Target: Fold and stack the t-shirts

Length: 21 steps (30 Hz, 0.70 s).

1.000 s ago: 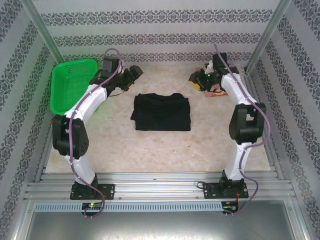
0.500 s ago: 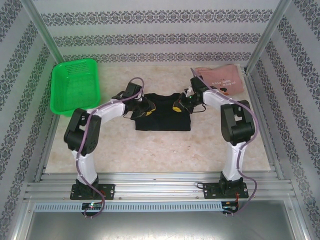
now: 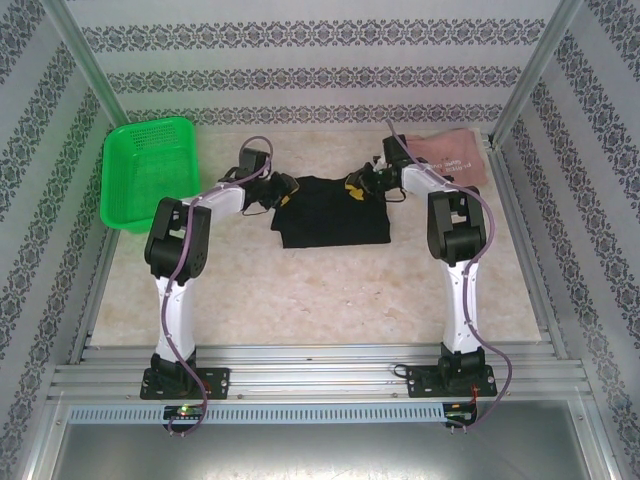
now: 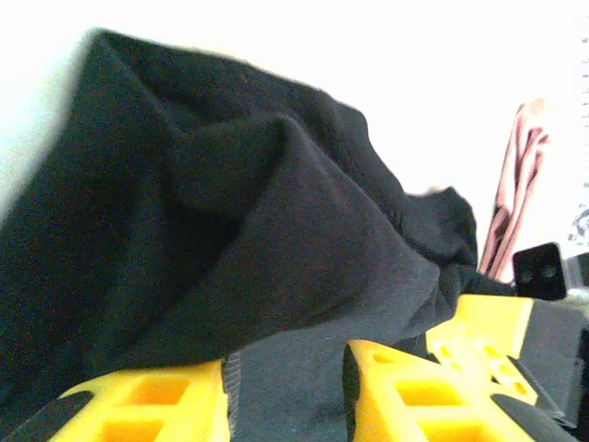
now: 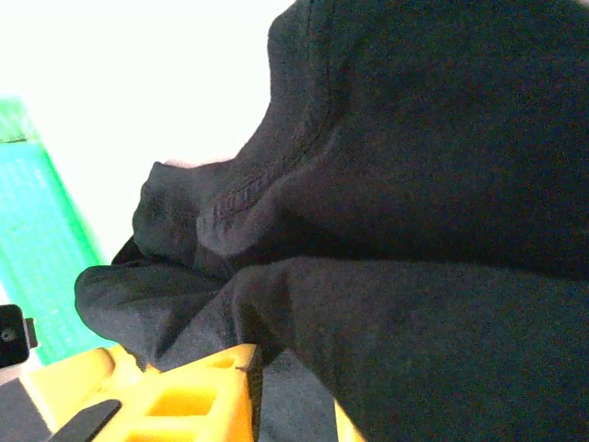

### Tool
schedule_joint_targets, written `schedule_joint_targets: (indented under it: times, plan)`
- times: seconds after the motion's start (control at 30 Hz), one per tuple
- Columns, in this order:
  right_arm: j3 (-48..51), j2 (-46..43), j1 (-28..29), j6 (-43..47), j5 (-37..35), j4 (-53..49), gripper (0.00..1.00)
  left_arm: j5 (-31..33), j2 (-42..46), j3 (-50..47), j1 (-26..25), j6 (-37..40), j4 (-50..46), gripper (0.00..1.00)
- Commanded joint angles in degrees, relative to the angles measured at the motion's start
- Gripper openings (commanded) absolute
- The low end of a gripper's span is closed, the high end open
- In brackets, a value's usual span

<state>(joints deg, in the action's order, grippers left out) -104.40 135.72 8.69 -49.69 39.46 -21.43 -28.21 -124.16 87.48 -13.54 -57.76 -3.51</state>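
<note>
Seemingly left claw and right claw sit open at far edge of black tee.

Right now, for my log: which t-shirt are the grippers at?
The black t-shirt, mid-table: left gripper and right gripper sit open at its far edge. The pink t-shirt lies apart, far right.

The folded t-shirt lies in the middle of the table, somewhat toward the far side. The left tool sits at its far left corner and the right tool at its far right corner (cloth between the fingers of each). The other t-shirt lies in the far right corner, the basket in the far left.
</note>
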Motion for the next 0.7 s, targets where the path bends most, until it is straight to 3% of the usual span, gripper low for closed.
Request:
schedule_joint_targets:
  times: [0.0,0.17,0.23,0.37,0.47,0.57,0.67]
  plan:
    - [-1.8,-0.1,-0.9,-1.2,-0.1,1.9,0.35,0.5,-0.7,2.4,0.8,-0.4,1.8,0.38]
    - [-3.2,-10.3,-1.7,7.7,1.0,-5.8,0.52,0.7,5.3,3.0,0.8,3.4,-4.0,0.49]
    - [-1.9,-14.7,-2.8,11.0,0.7,-9.8,0.61,0.2,8.2,1.4,0.7,3.6,-4.6,0.59]
    - [-2.2,-19.1,-4.0,22.4,-6.9,-24.6,0.74,-1.4,12.6,-2.1,0.1,5.3,-4.3,0.67]
    - [-1.2,-18.6,-4.4,27.4,-14.3,-31.3,0.77,-0.2,14.2,-1.0,-1.9,13.7,-8.1,0.71]
    - [1.4,-16.9,-4.4,29.2,-17.0,-31.0,0.77,1.1,12.6,2.7,-4.5,23.1,-15.2,0.74]
    - [3.4,-15.2,-4.3,30.1,-17.8,-28.6,0.78,1.9,10.3,3.4,-5.7,24.0,-16.8,0.74]
